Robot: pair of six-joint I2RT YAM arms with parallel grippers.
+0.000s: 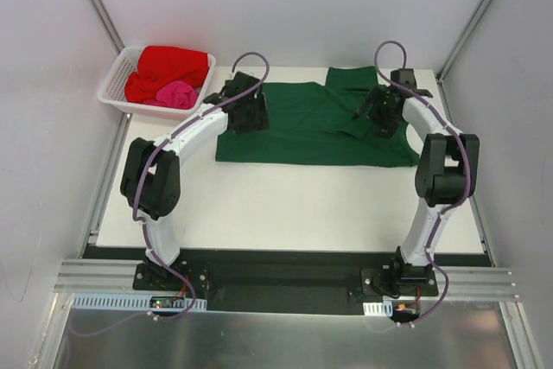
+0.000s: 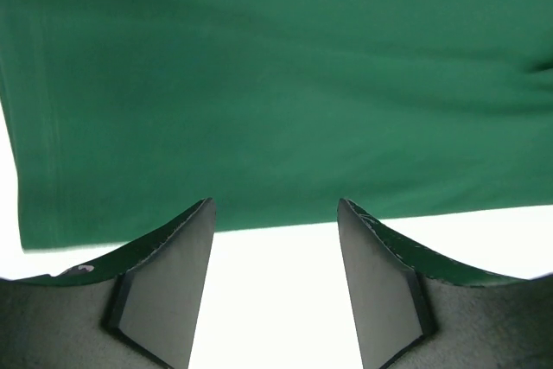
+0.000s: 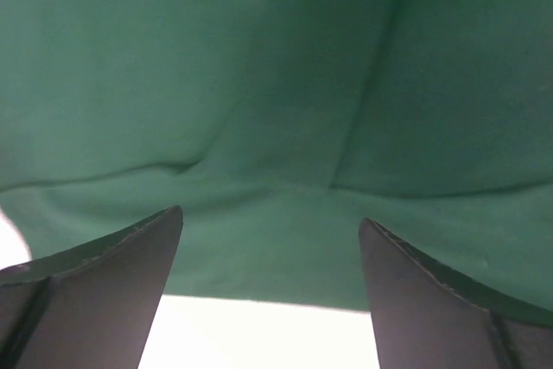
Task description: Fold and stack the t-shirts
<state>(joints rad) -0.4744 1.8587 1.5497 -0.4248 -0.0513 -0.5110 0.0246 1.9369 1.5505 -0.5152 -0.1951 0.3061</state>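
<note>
Green t-shirt (image 1: 311, 131): spread on worktop (image 1: 302, 205). Red t-shirt (image 1: 173, 65), pink t-shirt (image 1: 177, 92): heaped in basket (image 1: 115, 85), far left. Left fingers (image 2: 164, 287): apart, empty, over green hem. Right fingers (image 3: 95, 295): apart, empty, over green cloth.

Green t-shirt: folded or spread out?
Mostly spread: green t-shirt lies flat, wide across the table, a sleeve sticking out at the far edge. A flap by the right gripper looks turned in.

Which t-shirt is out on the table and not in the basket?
The dark green t-shirt, spread flat on the table. The red t-shirt and the pink t-shirt are bunched together in the white basket.
</note>
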